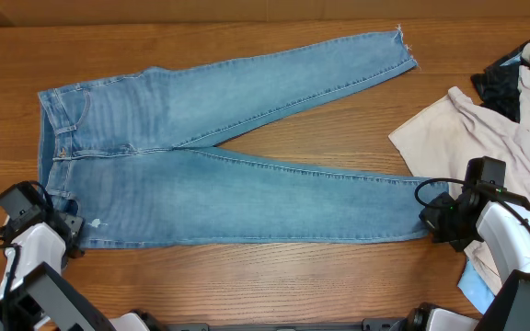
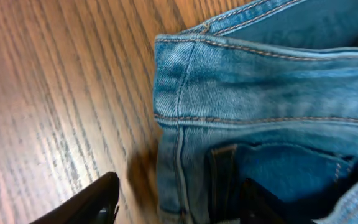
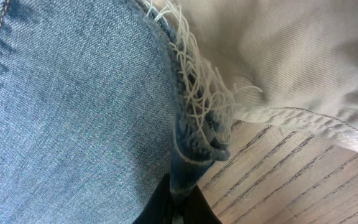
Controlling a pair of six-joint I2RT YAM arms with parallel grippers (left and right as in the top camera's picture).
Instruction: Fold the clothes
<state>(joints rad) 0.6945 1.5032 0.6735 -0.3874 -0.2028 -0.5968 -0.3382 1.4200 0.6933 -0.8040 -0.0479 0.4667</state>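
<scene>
Right gripper (image 3: 176, 210) is pinched tight on the frayed hem (image 3: 197, 106) of the jeans' (image 1: 210, 188) near leg, just beside a beige cloth (image 1: 472, 129) heaped at the table's (image 1: 247, 290) right edge. Left gripper (image 2: 166, 199) is spread, one finger on bare wood and the other over denim, straddling the waistband's (image 2: 260, 81) near corner by the left edge. Jeans lie flat across the table, waistband left, legs running right, far leg angling toward the far-right corner.

The right tool (image 1: 433, 219) hides one jeans (image 1: 201, 188) hem; the beige garment (image 1: 472, 138) runs off-frame.
</scene>
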